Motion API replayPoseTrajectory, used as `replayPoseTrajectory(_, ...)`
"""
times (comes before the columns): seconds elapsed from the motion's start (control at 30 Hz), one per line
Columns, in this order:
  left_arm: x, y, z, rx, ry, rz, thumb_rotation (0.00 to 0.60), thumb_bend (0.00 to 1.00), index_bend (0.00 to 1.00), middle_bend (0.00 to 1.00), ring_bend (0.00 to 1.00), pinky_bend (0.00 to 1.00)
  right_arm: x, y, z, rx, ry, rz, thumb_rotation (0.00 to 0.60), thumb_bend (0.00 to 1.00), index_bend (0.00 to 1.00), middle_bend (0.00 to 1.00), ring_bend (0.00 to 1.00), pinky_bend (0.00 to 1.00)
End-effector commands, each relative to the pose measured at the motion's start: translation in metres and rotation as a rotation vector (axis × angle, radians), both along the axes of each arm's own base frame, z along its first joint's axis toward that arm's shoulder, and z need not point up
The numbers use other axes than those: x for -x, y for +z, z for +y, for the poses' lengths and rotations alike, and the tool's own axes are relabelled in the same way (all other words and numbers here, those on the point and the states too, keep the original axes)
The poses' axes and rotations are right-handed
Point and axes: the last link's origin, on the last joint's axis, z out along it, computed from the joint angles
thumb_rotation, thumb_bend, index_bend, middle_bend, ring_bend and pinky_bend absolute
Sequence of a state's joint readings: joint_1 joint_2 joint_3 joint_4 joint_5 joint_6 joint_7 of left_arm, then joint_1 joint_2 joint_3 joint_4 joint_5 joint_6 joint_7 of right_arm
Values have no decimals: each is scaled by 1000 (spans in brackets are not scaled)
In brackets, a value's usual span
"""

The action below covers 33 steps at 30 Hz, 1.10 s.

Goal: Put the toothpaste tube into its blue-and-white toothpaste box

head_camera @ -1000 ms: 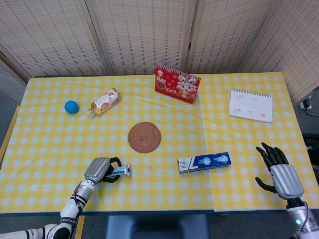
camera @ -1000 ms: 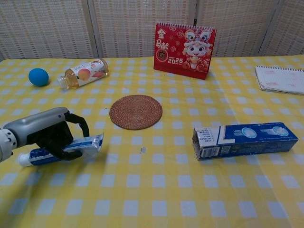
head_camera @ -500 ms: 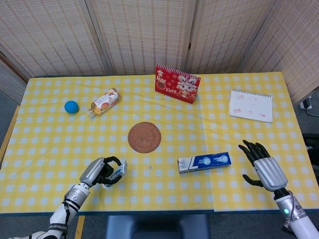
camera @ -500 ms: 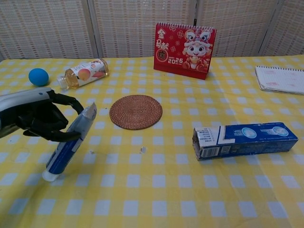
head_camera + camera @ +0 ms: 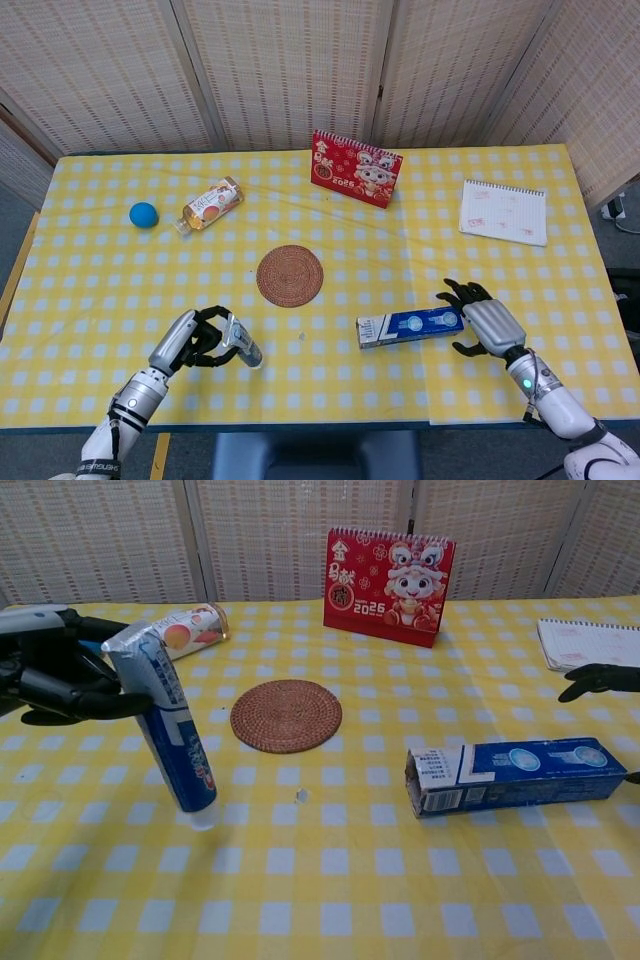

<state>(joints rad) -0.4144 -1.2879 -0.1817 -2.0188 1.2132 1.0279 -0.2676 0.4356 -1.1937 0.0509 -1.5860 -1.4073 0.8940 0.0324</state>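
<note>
Looking at the head view first: the left hand (image 5: 192, 341) sits in the lower left of the frame with its fingers curled around the toothpaste tube (image 5: 241, 343), holding it off the yellow checked table (image 5: 100, 290). The blue-and-white toothpaste box (image 5: 411, 326) lies flat, lower right of centre, with its open white end facing left toward the tube. The right hand (image 5: 480, 320) is right at the box's far end, fingers spread and still just short of it. Tube and box are well apart.

Chest view: the left hand (image 5: 55, 665) is at the left edge, dark fingers wrapped round the flat crimped top of the toothpaste tube (image 5: 168, 730), which hangs steeply tilted, cap end down near the cloth. The toothpaste box (image 5: 515, 774) is in the right half, open flap end facing the middle. Only a few dark fingertips of the right hand (image 5: 600, 678) peek in at the right edge, apart and holding nothing.

My read: pickup's done, and this is the carry-and-line-up step. Next the tube needs swinging to horizontal, cap pointing at the open end, while the right hand steadies the box so it doesn't slide away.
</note>
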Motion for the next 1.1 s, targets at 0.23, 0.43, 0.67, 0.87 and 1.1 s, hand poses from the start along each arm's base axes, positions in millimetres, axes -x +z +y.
replayPoseTrajectory(0.23,-5,14,-8,-38,-14,-19,600,591,918,1000,1000,1000,-23,-27,-7,-81,15,23,600,302,210,19,94,59)
replayPoseTrajectory(0.43,-4,18,-11,-49,-13,-23,600,591,918,1000,1000,1000,-29,-37,-11,-86,20,40,600,303,221,19,94,61)
replayPoseTrajectory(0.67,-1,21,-11,-56,-8,-27,600,591,918,1000,1000,1000,-36,-52,-20,-62,24,52,600,303,221,22,98,61)
replayPoseTrajectory(0.87,4,24,-8,-64,6,-33,600,593,918,1000,1000,1000,-41,-64,-24,-75,4,32,600,303,227,46,127,106)
replayPoseTrajectory(1.1,8,27,-6,-67,13,-36,600,593,918,1000,1000,1000,-44,-74,-19,-93,-6,4,600,303,293,156,231,271)
